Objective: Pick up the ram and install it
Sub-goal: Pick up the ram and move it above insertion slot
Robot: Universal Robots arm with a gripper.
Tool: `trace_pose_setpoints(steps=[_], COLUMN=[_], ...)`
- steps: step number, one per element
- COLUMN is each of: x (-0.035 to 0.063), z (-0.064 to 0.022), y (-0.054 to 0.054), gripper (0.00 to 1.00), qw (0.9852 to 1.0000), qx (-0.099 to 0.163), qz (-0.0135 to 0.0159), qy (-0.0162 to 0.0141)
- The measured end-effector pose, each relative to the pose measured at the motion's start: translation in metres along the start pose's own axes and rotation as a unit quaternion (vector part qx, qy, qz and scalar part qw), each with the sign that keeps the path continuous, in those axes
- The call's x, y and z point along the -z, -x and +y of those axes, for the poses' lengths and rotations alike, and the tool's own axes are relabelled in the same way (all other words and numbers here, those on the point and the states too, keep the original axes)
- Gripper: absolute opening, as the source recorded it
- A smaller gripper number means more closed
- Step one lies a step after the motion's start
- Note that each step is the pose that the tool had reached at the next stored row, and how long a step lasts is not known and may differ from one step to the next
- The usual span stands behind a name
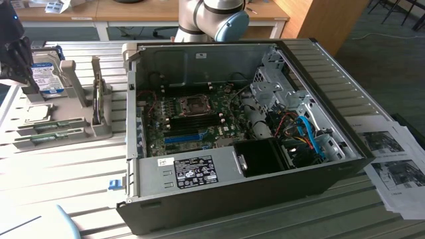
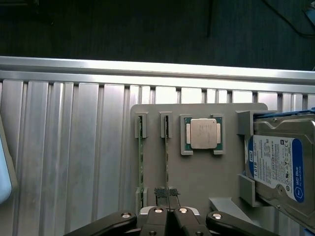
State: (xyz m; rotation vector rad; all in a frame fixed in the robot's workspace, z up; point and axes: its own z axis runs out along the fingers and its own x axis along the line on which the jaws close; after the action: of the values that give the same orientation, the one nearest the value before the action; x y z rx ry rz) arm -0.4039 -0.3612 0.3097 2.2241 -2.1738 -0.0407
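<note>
Ram (image 2: 166, 157) — thin green stick, on edge in the grey holder (image 2: 197, 177), beside a 2nd. Likely light, stiff, fragile — grip its long flat faces. Gripper (image 2: 167, 192) over it, jaws closed, holding nothing.

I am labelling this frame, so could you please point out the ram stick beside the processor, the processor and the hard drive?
ram stick (image 2: 166, 157): wrist view, middle of its thin green edge.
processor (image 2: 204, 133): wrist view, centre of its metal lid.
hard drive (image 2: 278, 168): wrist view, on its blue-white label.
</note>
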Motion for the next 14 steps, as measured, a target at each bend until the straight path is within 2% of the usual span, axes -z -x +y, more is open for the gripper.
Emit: trace_pose_setpoints(steps=[4, 14], x=[-0.0011, -0.0133], z=[-0.0001, -0.0002], y=[0.0, 0.0], gripper=[0.09, 0.09], qw=[1.0, 1.0], qx=[0.0, 0.0], qz=[-0.0002, -0.0001], qy=[-0.0003, -0.0001])
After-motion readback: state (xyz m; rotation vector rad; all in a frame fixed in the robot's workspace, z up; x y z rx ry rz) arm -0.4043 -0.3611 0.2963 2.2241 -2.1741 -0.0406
